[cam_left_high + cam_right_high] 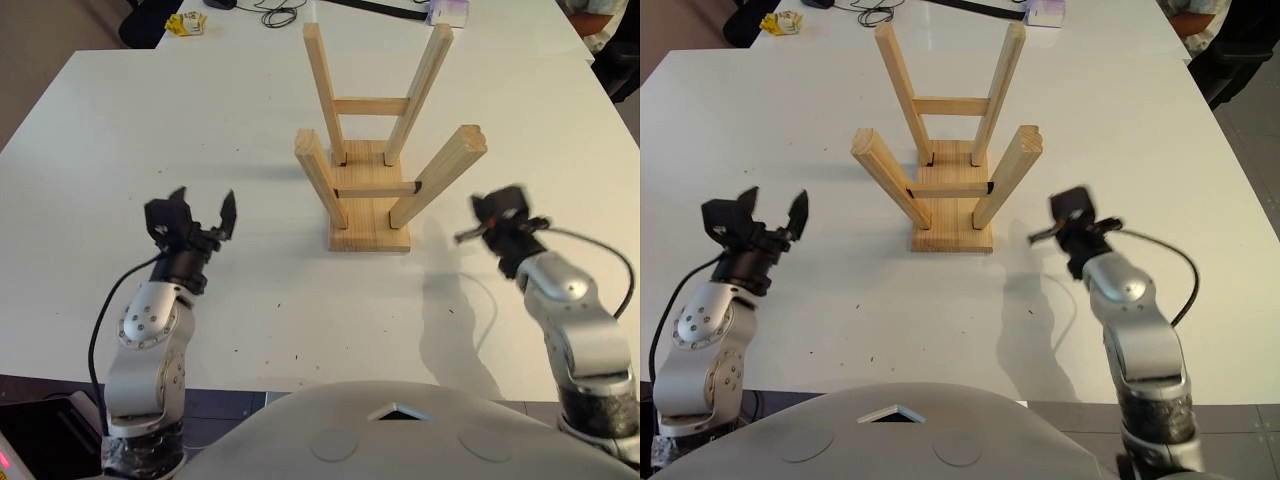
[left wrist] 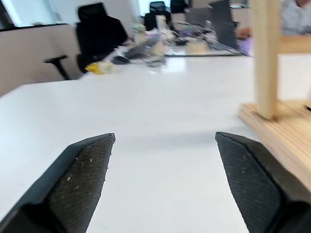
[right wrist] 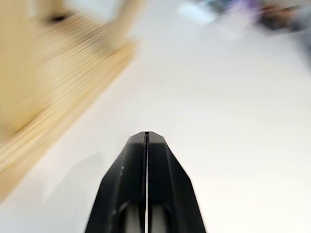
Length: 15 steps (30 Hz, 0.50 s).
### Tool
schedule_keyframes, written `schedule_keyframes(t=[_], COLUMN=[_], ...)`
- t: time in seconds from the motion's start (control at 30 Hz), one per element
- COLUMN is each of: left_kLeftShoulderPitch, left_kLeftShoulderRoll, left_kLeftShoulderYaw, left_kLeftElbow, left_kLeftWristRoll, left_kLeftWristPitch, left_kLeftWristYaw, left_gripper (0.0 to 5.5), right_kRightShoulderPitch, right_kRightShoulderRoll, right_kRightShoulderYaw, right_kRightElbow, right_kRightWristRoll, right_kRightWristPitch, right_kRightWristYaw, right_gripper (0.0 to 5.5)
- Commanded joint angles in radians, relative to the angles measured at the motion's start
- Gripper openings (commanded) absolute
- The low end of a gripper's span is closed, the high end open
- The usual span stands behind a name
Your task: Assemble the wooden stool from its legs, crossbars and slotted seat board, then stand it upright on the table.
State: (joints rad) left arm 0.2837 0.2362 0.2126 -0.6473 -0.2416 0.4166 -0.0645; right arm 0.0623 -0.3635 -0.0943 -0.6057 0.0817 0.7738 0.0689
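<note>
The wooden stool [image 1: 375, 150] rests upside down on the white table [image 1: 150, 120], its seat board [image 1: 368, 232] flat on the surface and its legs pointing up, joined by crossbars [image 1: 372, 105]. My left gripper [image 1: 198, 213] hovers open to the stool's left, well apart from it, with nothing between its fingers [image 2: 82, 179]. My right gripper [image 1: 470, 232] is shut and empty, just right of the seat board; the board's edge [image 3: 58, 92] lies close by in the right wrist view.
Cables, a yellow item [image 1: 186, 23] and a small purple box [image 1: 447, 12] lie at the table's far edge. A black office chair [image 2: 99, 34] stands beyond the table. Bare tabletop stretches in front of the stool.
</note>
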Motion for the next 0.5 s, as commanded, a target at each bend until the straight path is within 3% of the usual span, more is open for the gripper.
schedule_keyframes(t=[0.03, 0.13, 0.3, 0.5], left_kLeftShoulderPitch=[-0.079, -0.112, -0.122, -0.165], left_kLeftShoulderRoll=[-0.062, -0.097, -0.054, -0.033], left_kLeftShoulderYaw=[0.073, 0.108, 0.148, 0.205], left_kLeftElbow=[0.007, -0.009, -0.008, -0.006], left_kLeftWristRoll=[-0.118, -0.294, -0.471, -0.701], left_kLeftWristPitch=[0.046, 0.106, 0.180, 0.243], left_kLeftWristYaw=[0.032, 0.008, -0.038, 0.000], left_gripper=[3.85, 3.85, 3.85, 3.85], right_kRightShoulderPitch=[-0.112, -0.147, -0.142, -0.148], right_kRightShoulderRoll=[0.078, 0.121, 0.161, 0.247], right_kRightShoulderYaw=[-0.127, -0.163, -0.189, -0.317], right_kRightElbow=[0.015, 0.000, -0.030, -0.037], right_kRightWristRoll=[0.018, 0.068, 0.172, 0.406], right_kRightWristPitch=[-0.009, -0.003, 0.033, 0.134], right_kRightWristYaw=[-0.081, -0.073, -0.025, -0.001], right_gripper=[0.00, 0.00, 0.00, 0.00])
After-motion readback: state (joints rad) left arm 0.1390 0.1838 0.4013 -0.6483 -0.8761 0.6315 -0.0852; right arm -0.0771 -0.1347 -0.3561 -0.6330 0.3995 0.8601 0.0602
